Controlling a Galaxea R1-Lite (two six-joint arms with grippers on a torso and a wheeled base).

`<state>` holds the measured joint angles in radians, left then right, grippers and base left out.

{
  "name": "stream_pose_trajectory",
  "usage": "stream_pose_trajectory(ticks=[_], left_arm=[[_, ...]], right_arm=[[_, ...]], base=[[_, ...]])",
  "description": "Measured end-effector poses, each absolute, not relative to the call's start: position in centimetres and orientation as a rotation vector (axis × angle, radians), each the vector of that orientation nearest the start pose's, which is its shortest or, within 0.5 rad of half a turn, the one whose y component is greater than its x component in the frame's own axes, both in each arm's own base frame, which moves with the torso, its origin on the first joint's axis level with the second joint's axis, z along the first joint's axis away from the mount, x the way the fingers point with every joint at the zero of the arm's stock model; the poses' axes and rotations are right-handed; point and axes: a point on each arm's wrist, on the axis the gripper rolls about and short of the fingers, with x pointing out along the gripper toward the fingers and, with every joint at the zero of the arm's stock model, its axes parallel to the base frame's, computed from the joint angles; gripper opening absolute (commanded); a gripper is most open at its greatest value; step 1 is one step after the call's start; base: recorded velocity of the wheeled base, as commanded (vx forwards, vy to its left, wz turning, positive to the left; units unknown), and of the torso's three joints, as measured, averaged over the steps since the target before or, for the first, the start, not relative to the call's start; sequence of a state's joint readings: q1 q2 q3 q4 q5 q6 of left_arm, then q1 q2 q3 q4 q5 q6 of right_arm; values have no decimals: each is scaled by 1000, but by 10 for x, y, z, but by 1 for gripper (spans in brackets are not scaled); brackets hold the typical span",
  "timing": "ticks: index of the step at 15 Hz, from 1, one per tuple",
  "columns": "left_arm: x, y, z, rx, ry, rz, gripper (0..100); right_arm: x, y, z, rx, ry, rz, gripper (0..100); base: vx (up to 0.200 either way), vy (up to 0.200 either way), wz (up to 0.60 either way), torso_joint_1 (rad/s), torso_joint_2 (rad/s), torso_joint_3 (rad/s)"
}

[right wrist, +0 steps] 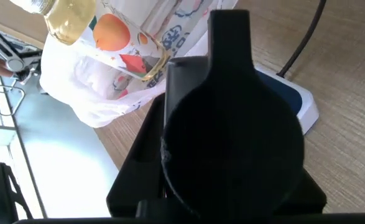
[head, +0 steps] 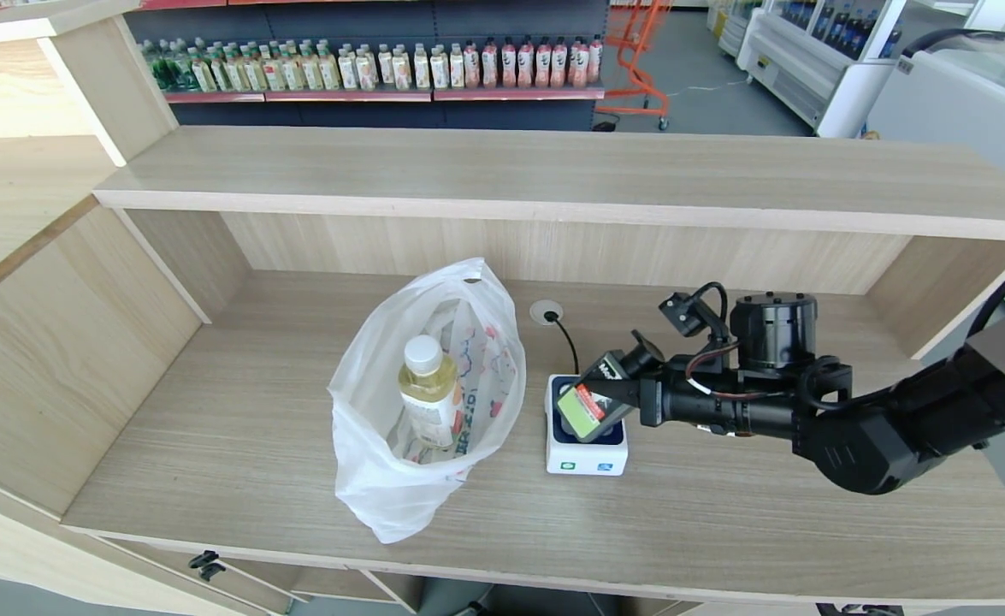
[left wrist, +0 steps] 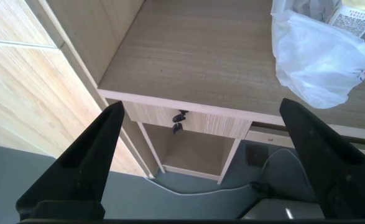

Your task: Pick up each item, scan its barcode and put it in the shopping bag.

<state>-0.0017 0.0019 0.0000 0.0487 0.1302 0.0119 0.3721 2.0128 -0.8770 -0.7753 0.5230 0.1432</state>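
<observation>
A small dark box [head: 582,416] is held tight between the right gripper's [head: 609,395] fingers, just above the white scanner [head: 588,459], right of the bag [head: 374,479]. The left gripper [left wrist: 202,124] is spread wide.

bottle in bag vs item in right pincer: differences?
Bottle stands upright in the shopping bag; dark container is tilted, gripped by the right pincer over the scanner.
Bottle is clear, pale yellow liquid, white cap; dark container is opaque.
Bottle looks taller, dark container squatter.
Both carry labels.
</observation>
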Motion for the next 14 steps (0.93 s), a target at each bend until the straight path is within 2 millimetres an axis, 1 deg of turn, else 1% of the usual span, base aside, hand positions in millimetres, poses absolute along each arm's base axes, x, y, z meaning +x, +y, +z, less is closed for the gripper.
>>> stream_pose_trajectory(ticks=[2,4,6,7,9,10,11,14], left_arm=[[-23,3,71,15,51,128,100],[-23,3,70,15,52,128,100],[-23,3,71,15,51,128,100],[-23,3,70,15,52,128,100],[-23,3,71,16,51,128,100],[-23,3,70,16,52,128,100],[-23,3,71,15,51,128,100],[-23,3,71,16,51,128,100]], right_arm=[[336,143,108,161,440,858,0],[336,143,114,174,435,856,0],[332,140,135,169,368,860,0],[328,136,151,135,296,866,0],[319,122,179,75,158,853,0],[313,114,187,59,123,837,0],[307,108,190,49,111,828,0],[291,98,190,35,116,815,0]], base=[[0,0,0,0,0,0],[0,0,0,0,0,0],[0,0,0,0,0,0],[0,0,0,0,0,0],[0,0,0,0,0,0],[0,0,0,0,0,0],[0,0,0,0,0,0],[0,0,0,0,0,0]])
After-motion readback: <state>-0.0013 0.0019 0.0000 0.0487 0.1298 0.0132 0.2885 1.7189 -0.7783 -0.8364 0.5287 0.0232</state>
